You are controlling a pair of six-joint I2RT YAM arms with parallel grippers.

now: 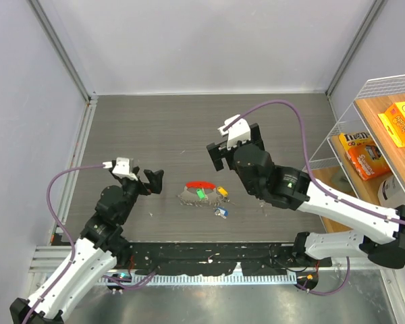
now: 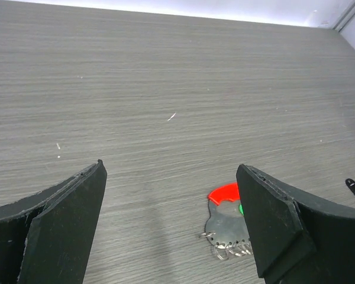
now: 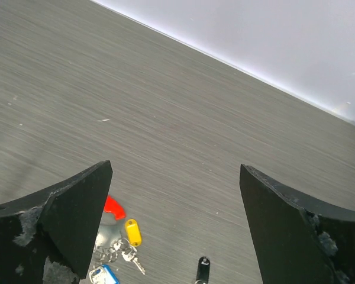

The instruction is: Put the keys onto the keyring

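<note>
The keyring point(image 1: 189, 195) is a flat silvery plate with a red arc on top and several small split rings along its edge. It lies mid-table and also shows in the left wrist view point(image 2: 225, 228). A green-headed key point(image 1: 200, 194) lies on it, a yellow-headed key point(image 1: 222, 191) just right of it, and a blue-headed key point(image 1: 221, 212) in front. The yellow key point(image 3: 132, 232) and blue key point(image 3: 103, 276) also show in the right wrist view. My left gripper point(image 1: 152, 182) is open and empty, left of the plate. My right gripper point(image 1: 235, 150) is open and empty, above and behind the keys.
A small black tag point(image 3: 202, 269) lies on the table right of the keys. A wire shelf point(image 1: 337, 128) with orange boxes point(image 1: 364, 156) stands at the right edge. White walls close the back and sides. A black perforated strip point(image 1: 209, 253) runs along the near edge.
</note>
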